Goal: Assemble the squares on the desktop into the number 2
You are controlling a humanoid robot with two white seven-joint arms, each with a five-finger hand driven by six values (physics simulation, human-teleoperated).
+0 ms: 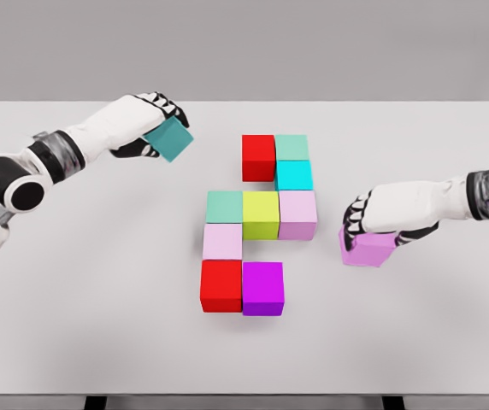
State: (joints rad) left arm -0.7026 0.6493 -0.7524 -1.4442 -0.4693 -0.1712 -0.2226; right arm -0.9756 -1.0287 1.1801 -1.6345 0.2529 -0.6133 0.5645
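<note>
Left robot hand (146,120) grips teal cube (169,139), right robot hand (380,215) on pink cube (366,248) nr block cluster (260,215)

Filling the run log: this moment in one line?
left hand: holds teal cube | right hand: on pink cube | digit: unfinished

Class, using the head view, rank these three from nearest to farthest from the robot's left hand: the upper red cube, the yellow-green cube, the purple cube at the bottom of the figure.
Measured from the left hand, which grips a teal cube:
1. Upper red cube, top of the figure, just right of the hand.
2. Yellow-green cube, middle row, centre.
3. Purple cube, bottom row, right end.
</note>
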